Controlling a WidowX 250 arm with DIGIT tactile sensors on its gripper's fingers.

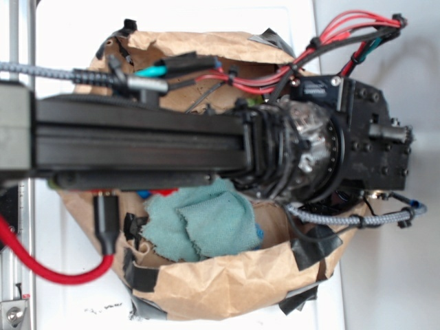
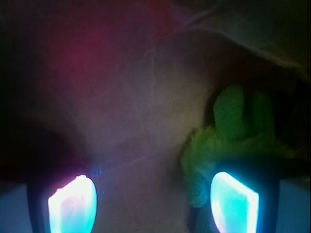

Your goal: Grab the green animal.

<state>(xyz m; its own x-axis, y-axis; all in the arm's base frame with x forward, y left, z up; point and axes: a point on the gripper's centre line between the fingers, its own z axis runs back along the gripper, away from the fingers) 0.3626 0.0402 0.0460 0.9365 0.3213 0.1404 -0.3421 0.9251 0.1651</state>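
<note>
In the wrist view the fingers (image 2: pixel 153 201) stand apart, their two glowing pads at about seven and five o'clock of the picture, with nothing caught between them. The left pad (image 2: pixel 72 204) has only dim, bare paper ahead of it. The right pad (image 2: pixel 234 200) sits against or just in front of the green animal (image 2: pixel 228 141), whose fuzzy lime body spreads from that pad up toward three o'clock, a rounder knitted-looking part on top. Most of the toy lies outside the gap, off to the right, so the jaws do not yet straddle it. Whether the pad is truly touching the fur I cannot tell; the light there is too poor.

In the exterior view the arm (image 1: pixel 137 144) reaches across from nine o'clock and its dark wrist assembly (image 1: pixel 323 148) hangs over a brown paper bag (image 1: pixel 227 282) patched with black tape. The toy is hidden under the arm here. A teal rag (image 1: pixel 203 227) lies in the bag at about eight o'clock of the wrist, and the bag rests on a pale worktop (image 1: pixel 385 275).

The step in hand looks like the final approach and lining up. The next move probably calls for a shift to the right, so the toy sits between the pads, then closing on its soft body, which will likely squash before it holds.
</note>
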